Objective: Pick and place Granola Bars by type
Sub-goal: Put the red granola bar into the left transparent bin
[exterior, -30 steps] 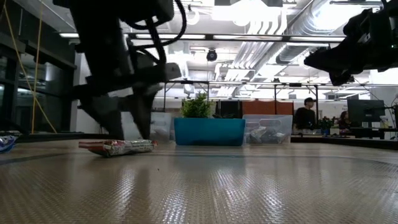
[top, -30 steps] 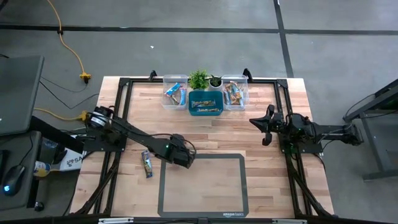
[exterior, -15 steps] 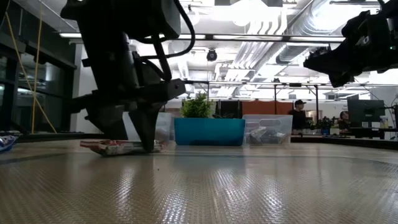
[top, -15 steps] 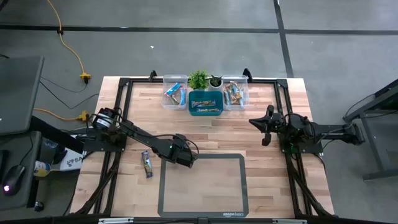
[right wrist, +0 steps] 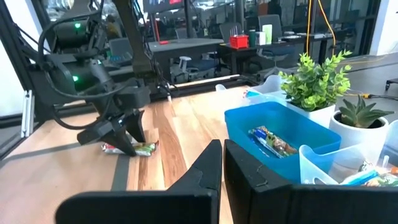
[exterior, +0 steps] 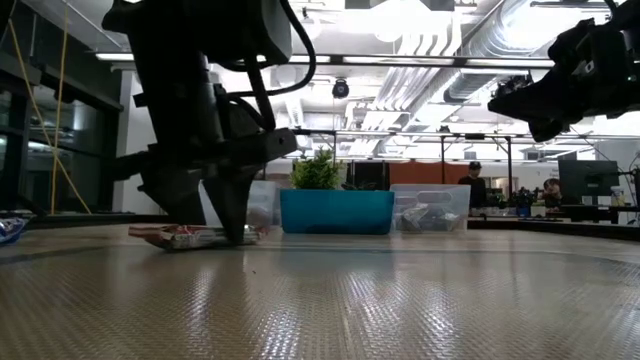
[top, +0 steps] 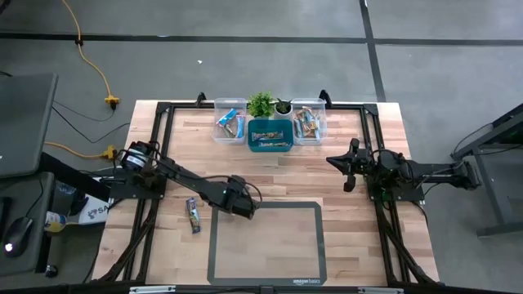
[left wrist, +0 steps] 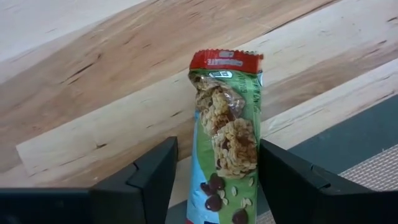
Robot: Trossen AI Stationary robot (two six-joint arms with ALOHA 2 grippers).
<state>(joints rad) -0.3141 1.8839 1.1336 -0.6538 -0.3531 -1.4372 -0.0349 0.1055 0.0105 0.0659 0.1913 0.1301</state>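
A granola bar (left wrist: 225, 134) in a green wrapper with a red end lies flat on the wood, its near end over the dark mat's edge (left wrist: 348, 134). It also shows in the low view (exterior: 180, 237) and the right wrist view (right wrist: 142, 149). My left gripper (left wrist: 217, 158) is open and low over it, one finger on either side of the bar; in the high view (top: 242, 206) it hides the bar. A second bar (top: 193, 215) lies on the wood to its left. My right gripper (right wrist: 219, 163) is shut and empty, held high at the table's right (top: 346, 167).
At the far edge stand a clear bin (top: 230, 120), a blue bin (top: 271, 135) and another clear bin (top: 308, 121), each with bars, and two small green plants (top: 261, 104) behind them. A dark-framed mat (top: 265, 242) lies at the near middle.
My left gripper has gone down onto the table, so its open fingers now stand on either side of the green bar. The bar has stayed where it was.
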